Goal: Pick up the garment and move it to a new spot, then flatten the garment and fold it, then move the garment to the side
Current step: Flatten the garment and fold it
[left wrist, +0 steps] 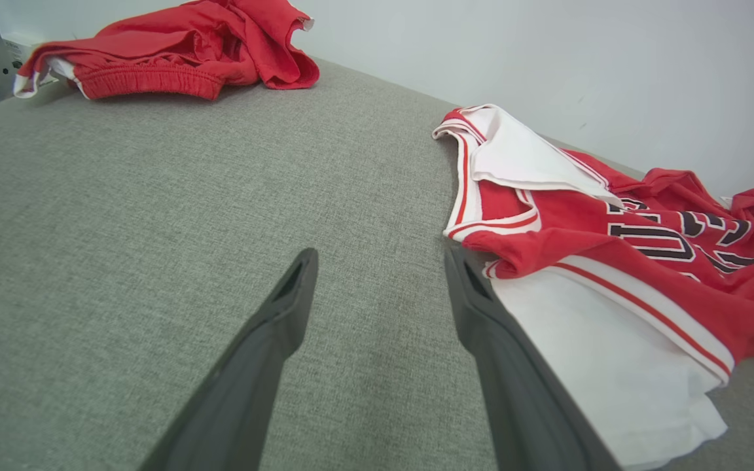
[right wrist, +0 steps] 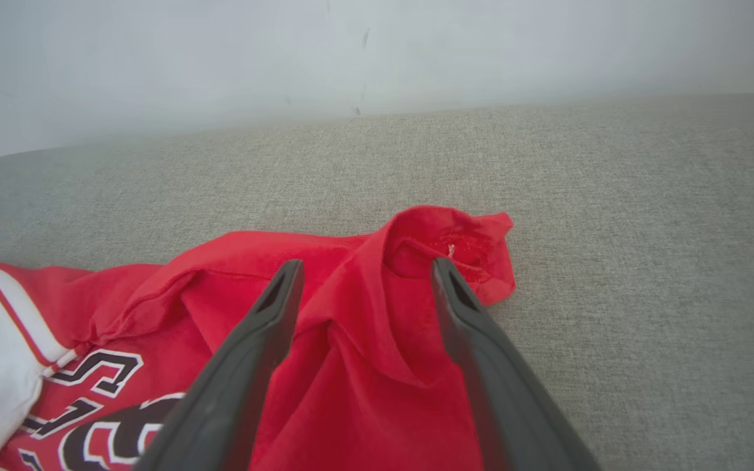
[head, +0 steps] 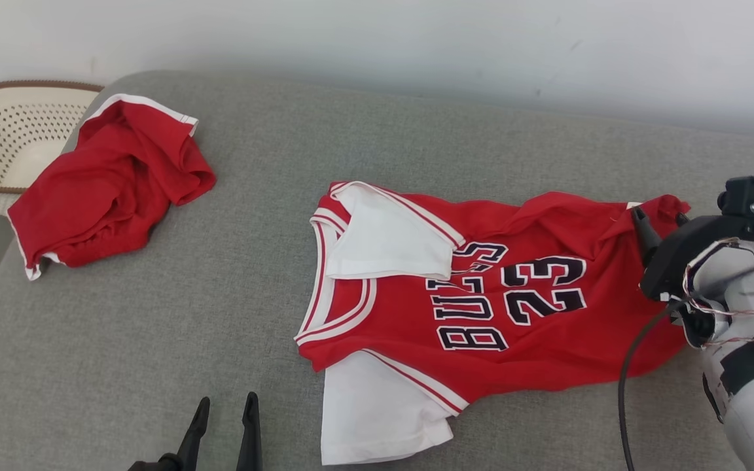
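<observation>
1. Right tool (right wrist: 365, 263) stands wide, fingers astride a raised fold at the hem of the jersey (right wrist: 364, 366), gripping nothing
2. Left tool (left wrist: 380, 252) is wide too, over bare grey cushion (left wrist: 122, 229); the jersey's white sleeve lies just beside its right finger
3. Red shorts (left wrist: 174, 52) lie crumpled well ahead, to its left

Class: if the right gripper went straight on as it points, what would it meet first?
Probably the jersey, its bunched red corner standing between the open jaws; depth is unclear.
</observation>
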Robot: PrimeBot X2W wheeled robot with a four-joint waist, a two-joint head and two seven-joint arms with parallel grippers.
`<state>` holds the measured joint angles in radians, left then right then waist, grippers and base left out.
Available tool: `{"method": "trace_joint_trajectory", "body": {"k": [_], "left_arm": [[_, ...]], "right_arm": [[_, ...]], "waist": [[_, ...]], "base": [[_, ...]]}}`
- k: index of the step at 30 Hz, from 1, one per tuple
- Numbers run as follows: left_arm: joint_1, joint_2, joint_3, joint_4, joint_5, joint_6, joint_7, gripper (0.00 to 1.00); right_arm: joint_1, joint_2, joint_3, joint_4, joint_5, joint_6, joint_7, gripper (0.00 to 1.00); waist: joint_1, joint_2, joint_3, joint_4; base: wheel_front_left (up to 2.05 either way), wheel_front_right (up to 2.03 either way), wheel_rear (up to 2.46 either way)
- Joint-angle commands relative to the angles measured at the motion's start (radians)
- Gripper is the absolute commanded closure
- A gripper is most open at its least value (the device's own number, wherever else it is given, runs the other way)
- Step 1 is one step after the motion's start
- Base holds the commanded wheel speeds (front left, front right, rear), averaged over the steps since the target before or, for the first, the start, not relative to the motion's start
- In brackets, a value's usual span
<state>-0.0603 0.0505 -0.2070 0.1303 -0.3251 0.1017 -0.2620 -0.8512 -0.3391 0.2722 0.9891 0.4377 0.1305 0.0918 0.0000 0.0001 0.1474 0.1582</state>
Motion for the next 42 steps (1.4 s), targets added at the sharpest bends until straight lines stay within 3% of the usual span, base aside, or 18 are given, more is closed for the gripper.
{"method": "trace_joint_trajectory", "body": {"k": [1,7,14,19,26,32,40,41,42], "left_arm": [[0.012,0.0,0.004,0.001,-0.001,0.001,-0.004,0.0],[0.027,0.0,0.02,-0.007,0.007,0.002,-0.004,0.0],[0.052,0.0,0.031,-0.024,0.011,0.011,-0.004,0.0],[0.066,0.0,0.038,-0.027,0.013,0.008,-0.004,0.0],[0.056,0.0,0.041,-0.029,0.019,0.002,-0.004,0.0],[0.044,0.0,0.035,-0.025,0.022,-0.002,-0.004,0.0],[0.036,0.0,0.029,-0.02,0.023,-0.007,-0.004,0.0],[0.034,0.0,0.029,-0.019,0.024,-0.008,-0.004,0.0],[0.032,0.0,0.029,-0.018,0.025,-0.008,-0.004,0.0]], "right_arm": [[0.024,-0.014,0.008,-0.029,0.034,0.0,-0.034,0.0],[0.143,-0.069,0.04,-0.166,0.127,0.0,-0.13,0.0],[0.358,-0.126,0.038,-0.378,0.202,0.0,-0.166,0.0],[0.504,-0.14,-0.025,-0.498,0.167,0.0,-0.143,0.0],[0.616,-0.107,-0.085,-0.612,0.116,0.0,-0.063,0.0],[0.633,-0.074,-0.128,-0.641,0.07,0.0,0.0,0.0],[0.535,-0.078,-0.106,-0.536,-0.011,0.0,0.037,0.0],[0.52,-0.08,-0.099,-0.513,-0.018,0.0,0.044,0.11],[0.507,-0.085,-0.089,-0.488,-0.023,0.0,0.05,0.7]], "waist": [[0.0,-0.0001,-0.02,-0.017],[0.0,-0.0001,-0.047,-0.045],[0.0,-0.0001,-0.061,-0.07],[0.0,-0.0001,-0.062,-0.081],[0.0,-0.0001,-0.058,-0.083],[0.0,-0.0001,-0.054,-0.068],[0.0,-0.0001,-0.033,-0.034],[0.0,-0.0001,-0.03,-0.03],[0.0,-0.0001,-0.028,-0.027]], "base": [[0.0,0.0,0.0],[0.0,0.0,0.0],[0.0,0.0,0.0],[0.0,0.0,0.0],[0.0,0.0,0.0],[0.0,0.0,0.0],[0.0,0.0,0.0],[0.0,0.0,0.0],[0.0,0.0,0.0]]}}
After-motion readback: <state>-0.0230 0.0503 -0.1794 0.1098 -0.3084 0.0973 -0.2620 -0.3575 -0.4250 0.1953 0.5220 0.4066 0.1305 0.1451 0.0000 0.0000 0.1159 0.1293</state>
